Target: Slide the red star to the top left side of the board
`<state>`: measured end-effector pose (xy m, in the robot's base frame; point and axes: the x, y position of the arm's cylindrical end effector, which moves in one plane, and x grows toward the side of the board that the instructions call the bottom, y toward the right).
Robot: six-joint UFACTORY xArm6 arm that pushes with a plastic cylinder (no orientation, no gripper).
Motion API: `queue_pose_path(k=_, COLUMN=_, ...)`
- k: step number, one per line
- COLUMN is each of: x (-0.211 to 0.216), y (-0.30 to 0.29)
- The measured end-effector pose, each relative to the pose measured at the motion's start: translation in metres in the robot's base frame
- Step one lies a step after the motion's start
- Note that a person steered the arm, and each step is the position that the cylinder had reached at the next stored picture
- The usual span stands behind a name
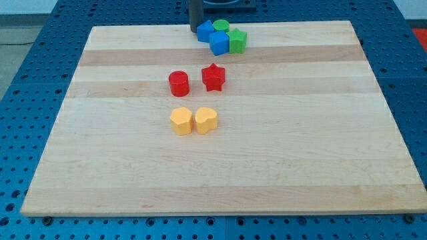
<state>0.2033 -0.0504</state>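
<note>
Now: my tip point(195, 25) at board's top edge | rod top cropped | red star point(213, 77) beside red cylinder point(179, 84)

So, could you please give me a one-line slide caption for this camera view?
My tip rests at the board's top edge beside the blue and green blocks, the red star untouched mid-board.

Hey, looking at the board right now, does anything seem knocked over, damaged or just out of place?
Nothing stands out. The red star and red cylinder sit flat mid-board, two yellow blocks side by side below them, blue and green blocks clustered at the view's top. My tip rests just left of that cluster.
</note>
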Motion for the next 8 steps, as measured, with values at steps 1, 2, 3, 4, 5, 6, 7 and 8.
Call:
queue_pose_path(k=1, x=0.0, y=0.019)
queue_pose_path(k=2, x=0.0, y=0.026)
queue_pose_path(k=3, x=0.0, y=0.023)
queue_pose_path(k=4, x=0.02, y=-0.01)
queue_pose_path(k=5, x=0.061, y=-0.042)
queue_pose_path(k=6, x=0.115, y=-0.072)
queue_pose_path(k=7, x=0.174, y=-0.089)
queue_pose_path(k=8, x=0.218, y=-0.078)
